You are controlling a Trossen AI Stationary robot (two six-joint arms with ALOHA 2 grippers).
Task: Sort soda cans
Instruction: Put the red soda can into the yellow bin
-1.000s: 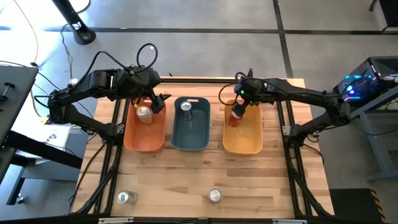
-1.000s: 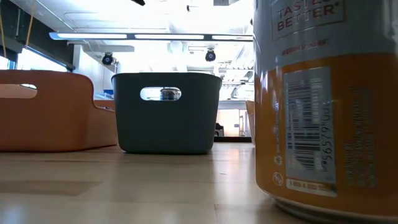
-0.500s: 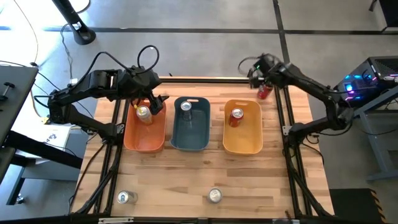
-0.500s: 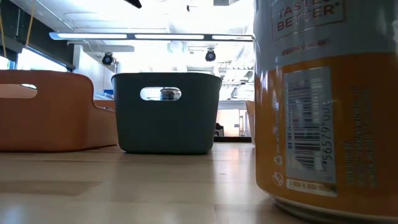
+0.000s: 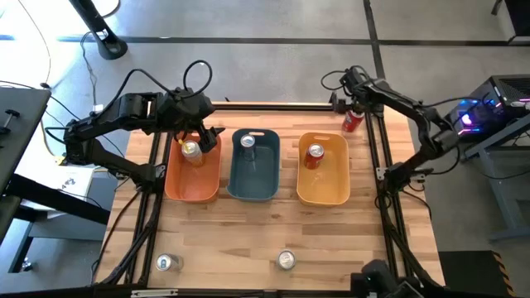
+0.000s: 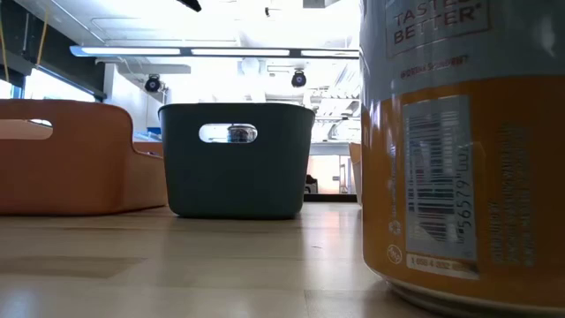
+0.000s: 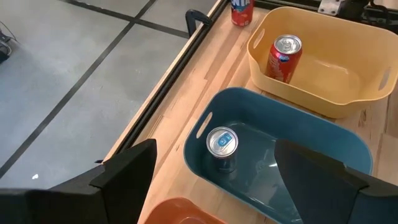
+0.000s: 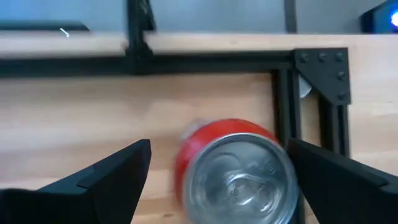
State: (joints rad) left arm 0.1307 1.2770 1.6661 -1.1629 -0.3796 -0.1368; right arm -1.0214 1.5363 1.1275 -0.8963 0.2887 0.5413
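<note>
Red soda can (image 8: pixel 233 171) stands between the parted fingers of the right gripper (image 8: pixel 217 171), untouched

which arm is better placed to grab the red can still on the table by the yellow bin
Right. The right gripper hangs open just beside that red can at the far right corner; the left gripper is over the orange bin.

Three bins in a row across the wood table (image 5: pixel 248 236): orange bin (image 5: pixel 193 178) left, blue-grey bin (image 5: pixel 254 165) middle, yellow bin (image 5: pixel 323 175) right, close together, handle cutouts at the far end. Black metal frame (image 5: pixel 389 215) runs along the table edges. Grey tiled floor (image 5: pixel 273 58) beyond. Electronics box with blue lights (image 5: pixel 489 103) off the right side. White ceiling lights (image 6: pixel 221 51) in the room behind.
</note>
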